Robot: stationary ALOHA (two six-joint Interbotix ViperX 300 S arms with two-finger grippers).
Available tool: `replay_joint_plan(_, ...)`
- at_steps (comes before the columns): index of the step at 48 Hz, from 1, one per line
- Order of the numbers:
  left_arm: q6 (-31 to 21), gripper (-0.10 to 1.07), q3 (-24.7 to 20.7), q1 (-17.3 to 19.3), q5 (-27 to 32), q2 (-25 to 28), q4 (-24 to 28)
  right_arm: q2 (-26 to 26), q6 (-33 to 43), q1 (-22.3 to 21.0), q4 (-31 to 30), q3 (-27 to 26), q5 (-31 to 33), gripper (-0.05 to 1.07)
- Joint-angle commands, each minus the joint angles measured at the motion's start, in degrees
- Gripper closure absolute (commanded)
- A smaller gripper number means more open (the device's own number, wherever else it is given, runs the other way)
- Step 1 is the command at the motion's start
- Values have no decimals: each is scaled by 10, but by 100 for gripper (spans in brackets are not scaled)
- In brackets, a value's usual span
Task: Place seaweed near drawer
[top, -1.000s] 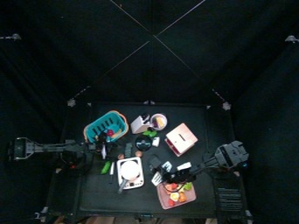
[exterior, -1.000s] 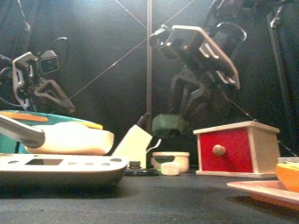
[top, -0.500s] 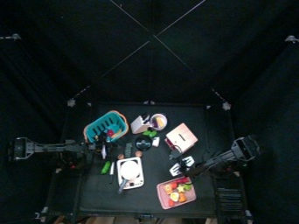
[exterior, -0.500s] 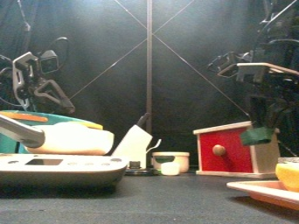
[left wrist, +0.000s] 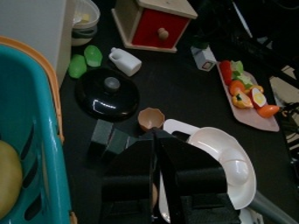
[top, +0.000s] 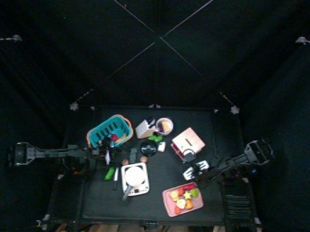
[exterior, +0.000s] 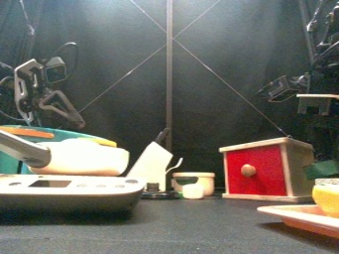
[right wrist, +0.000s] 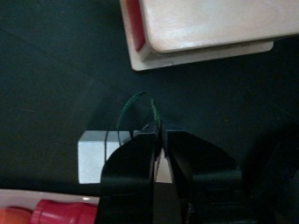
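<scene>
The right end effector (right wrist: 149, 131) has swung toward the desk's right edge, pinching the thin green seaweed packet (right wrist: 140, 107) beside the red-fronted wooden drawer (right wrist: 198, 31). Only release seems left.

We're scanning every view for writing and nothing comes up legible. The red-fronted wooden drawer box (exterior: 267, 169) shows only a plain round knob, no label. The white rectangular block (right wrist: 103, 157) under the right gripper has only a small reddish mark on its end face, as far as we can make out. The flat grey-and-white device (exterior: 66, 190) up front carries no characters we can read.
</scene>
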Motion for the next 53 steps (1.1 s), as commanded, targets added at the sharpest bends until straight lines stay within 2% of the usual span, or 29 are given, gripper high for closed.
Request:
replay_joint_plan(1, 1, 55, -6, -1, -2, 1, -1, -17, 2, -7, -2, -4, 18, 32)
replay_joint_plan(10, 1, 55, -6, 0, -2, 1, -1, -18, 2, -9, -2, -7, 57, 13)
replay_joint_plan(16, 1, 55, -6, 0, -2, 1, -1, -25, 2, -10, -4, -13, 85, 6)
replay_joint_plan(41, 1, 55, -6, -1, -2, 1, -1, -35, 2, -10, -18, -25, 91, 6)
replay_joint_plan(53, 1, 55, -6, -1, -2, 1, -1, -35, -6, -9, -17, -26, 55, 6)
